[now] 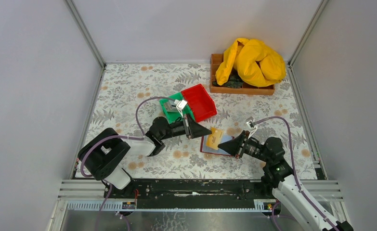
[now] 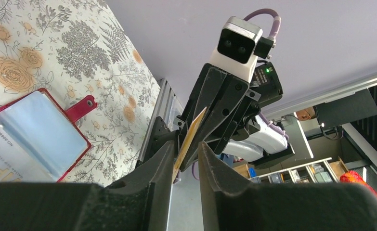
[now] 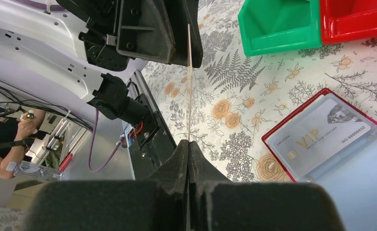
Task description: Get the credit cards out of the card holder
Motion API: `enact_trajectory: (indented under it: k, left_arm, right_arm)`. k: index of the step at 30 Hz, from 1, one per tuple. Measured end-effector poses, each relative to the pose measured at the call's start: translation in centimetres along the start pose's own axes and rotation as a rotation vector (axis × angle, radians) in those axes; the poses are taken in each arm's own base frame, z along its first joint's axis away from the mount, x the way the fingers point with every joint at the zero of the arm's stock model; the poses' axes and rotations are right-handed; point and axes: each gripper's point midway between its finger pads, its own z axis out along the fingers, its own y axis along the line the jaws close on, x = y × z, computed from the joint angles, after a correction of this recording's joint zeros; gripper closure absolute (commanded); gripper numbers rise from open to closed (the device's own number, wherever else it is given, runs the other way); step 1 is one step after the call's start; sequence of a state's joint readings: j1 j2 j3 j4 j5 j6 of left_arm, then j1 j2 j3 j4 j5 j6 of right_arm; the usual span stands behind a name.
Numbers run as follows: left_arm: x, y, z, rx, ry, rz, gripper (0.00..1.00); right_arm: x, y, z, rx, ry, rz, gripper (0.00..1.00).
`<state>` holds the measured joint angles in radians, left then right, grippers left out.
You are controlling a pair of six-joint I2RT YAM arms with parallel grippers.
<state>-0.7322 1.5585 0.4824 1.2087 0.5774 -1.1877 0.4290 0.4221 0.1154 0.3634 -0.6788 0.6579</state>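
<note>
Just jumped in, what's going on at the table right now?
The right pincer is shut on one end of a tan card, held in the air. The left pincer stands open around its other end. The card holder lies open on the table, a VIP card in its sleeve.

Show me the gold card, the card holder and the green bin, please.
gold card (image 1: 215,137): top view, its flat face.
card holder (image 2: 46,130): left wrist view, clear inner sleeve.
green bin (image 3: 278,24): right wrist view, bare inside floor.
</note>
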Motion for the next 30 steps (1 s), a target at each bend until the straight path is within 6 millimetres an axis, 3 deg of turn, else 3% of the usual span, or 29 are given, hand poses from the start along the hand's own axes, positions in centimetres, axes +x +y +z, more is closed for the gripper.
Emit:
enact_trajectory:
  k: [7,16,23,27,30]
  left_arm:
    - [0.4,-0.7,0.1,0.031,0.042,0.032,0.64]
    - [0.8,-1.2,0.0,0.027,0.097,0.097,0.80]
    - [1.2,-0.9,0.0,0.018,0.130,0.113,0.76]
    - [1.5,-0.7,0.0,0.010,0.146,0.118,1.00]
    - [1.5,-0.6,0.1,0.006,0.154,0.128,1.00]
  right_arm:
    - [1.1,0.1,-0.1,-0.016,0.054,0.018,1.00]
    - [1.4,0.7,-0.2,-0.048,0.087,0.017,1.00]
    - [2.1,0.7,-0.1,-0.061,0.129,0.041,1.00]
    - [2.6,0.6,-0.1,-0.066,0.157,0.060,1.00]
    - [2.7,0.6,-0.1,-0.067,0.159,0.060,1.00]
